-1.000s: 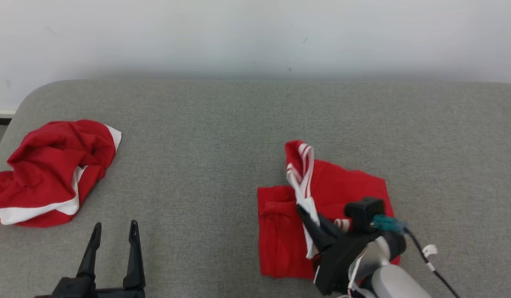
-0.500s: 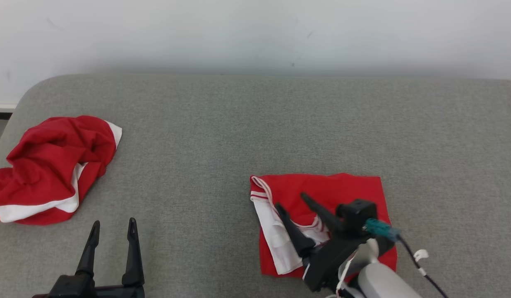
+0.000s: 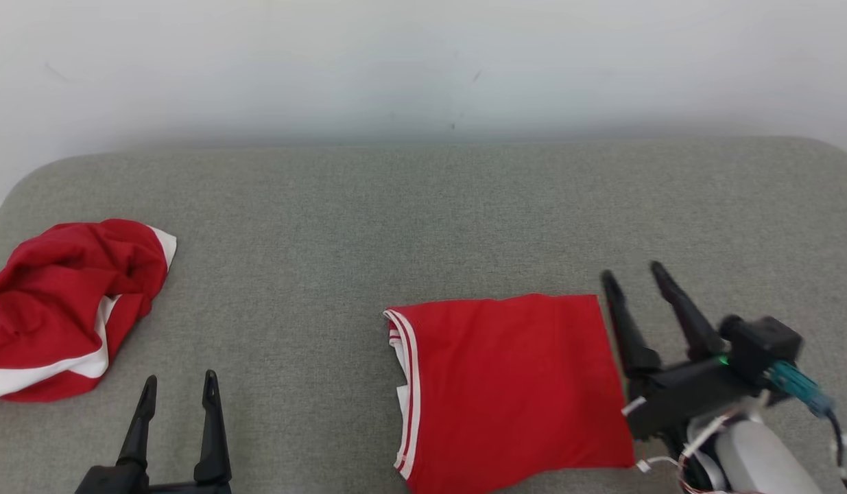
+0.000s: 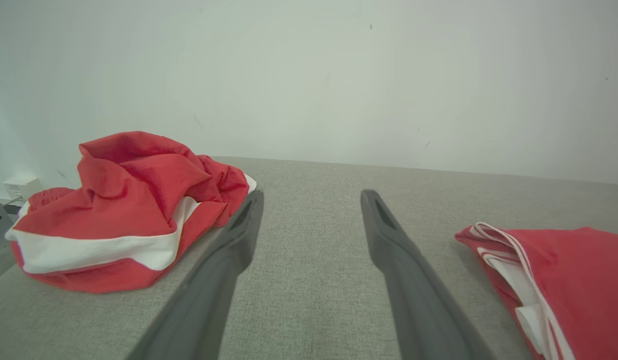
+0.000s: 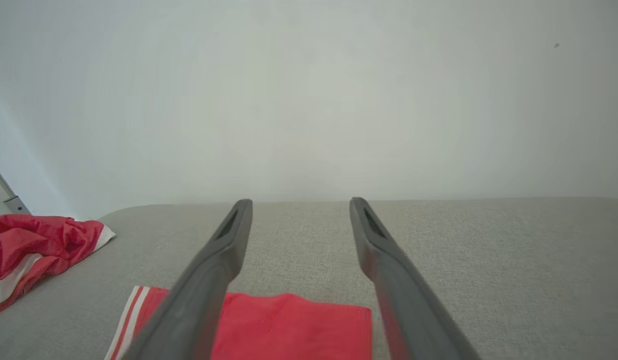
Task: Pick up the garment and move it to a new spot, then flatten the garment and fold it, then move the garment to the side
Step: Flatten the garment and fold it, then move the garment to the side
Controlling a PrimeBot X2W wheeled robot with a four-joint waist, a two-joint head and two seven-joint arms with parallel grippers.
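Folded red jersey garment w/ white striped trim [image 3: 505, 384] lies flat as a neat rectangle on the grey woven-fabric surface [image 3: 396, 219], near the front edge, right of centre; trim edge faces left. R gripper [image 3: 633, 272] sits just beside its right edge, fingers spread apart, nothing in them. L gripper [image 3: 179, 377] at lower left, also spread & empty, well apart from it. Crumpled red-and-white cloth heap [image 3: 66, 309] far left, not involved. Fold looks done; the move to the side prob. remains. Garment looks light, thin, limp, so layers will likely slip apart if lifted by one corner. Best bet: pinch thru all layers at right edge, or both ends w/ both grippers, lift low. Dragging may ruck it on the grippy cover.
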